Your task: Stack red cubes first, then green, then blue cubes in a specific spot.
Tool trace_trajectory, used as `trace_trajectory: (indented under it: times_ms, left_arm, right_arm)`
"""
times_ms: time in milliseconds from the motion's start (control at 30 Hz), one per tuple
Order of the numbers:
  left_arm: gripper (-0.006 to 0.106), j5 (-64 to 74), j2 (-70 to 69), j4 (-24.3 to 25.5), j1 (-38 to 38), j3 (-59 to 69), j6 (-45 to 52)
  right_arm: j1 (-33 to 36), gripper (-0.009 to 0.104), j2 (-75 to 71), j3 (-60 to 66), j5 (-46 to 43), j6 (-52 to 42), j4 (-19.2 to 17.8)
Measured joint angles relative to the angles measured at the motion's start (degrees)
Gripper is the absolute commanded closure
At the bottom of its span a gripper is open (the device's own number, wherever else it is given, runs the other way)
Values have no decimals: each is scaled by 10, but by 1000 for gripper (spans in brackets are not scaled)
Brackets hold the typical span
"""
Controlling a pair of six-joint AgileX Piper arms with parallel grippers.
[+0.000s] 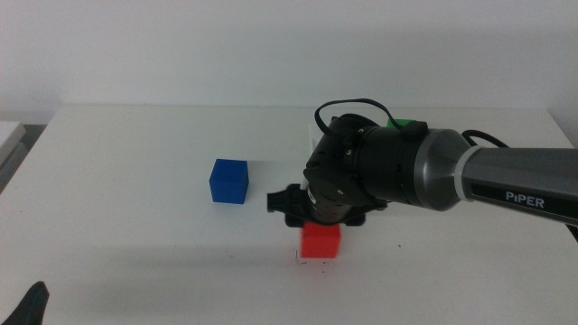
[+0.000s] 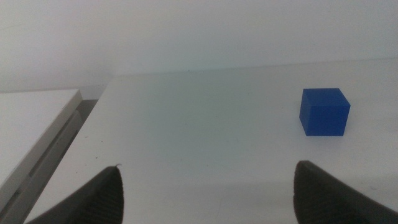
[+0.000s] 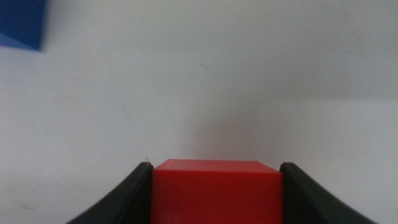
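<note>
My right gripper (image 3: 216,186) is shut on the red cube (image 1: 321,240), one dark jaw pressed against each side of it. In the middle view the cube sits low at the table's front centre, under the bulky wrist; I cannot tell whether it touches the tabletop. The blue cube (image 1: 228,181) stands alone to the left of it, also seen as blue cube (image 2: 324,111) and blue cube (image 3: 22,22). Only a sliver of the green cube (image 1: 403,124) shows behind the right arm. The specific spot is hidden. My left gripper (image 2: 208,193) waits open at the front left corner.
A white board (image 1: 9,135) lies off the table's left edge, seen in the left wrist view as white board (image 2: 37,130). The right arm (image 1: 506,185) stretches across the right half of the table, with a black cable looped above its wrist.
</note>
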Motion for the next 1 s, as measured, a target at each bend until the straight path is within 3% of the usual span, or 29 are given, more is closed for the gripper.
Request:
trace_trajectory:
  times_ms: [167,633,667,700,767,867,1000]
  left_arm:
    - [7,0,0,0,0,0,0]
    - [7,0,0,0,0,0,0]
    - [7,0,0,0,0,0,0]
    - [7,0,0,0,0,0,0]
    - [7,0,0,0,0,0,0]
    - [7,0,0,0,0,0,0]
    - [7,0,0,0,0,0,0]
  right_arm:
    - [1,97,7,1,-57,21,-6]
    - [1,96,30,1,-48,41,-30]
    - [1,93,30,1,-48,41,-31]
    - [1,36,31,1,-47,42,-31]
    - [1,16,30,1,-46,42,-31]
    - [1,2,29,1,-43,37,-32]
    - [-14,2,-1,-28,-5,-1,-30]
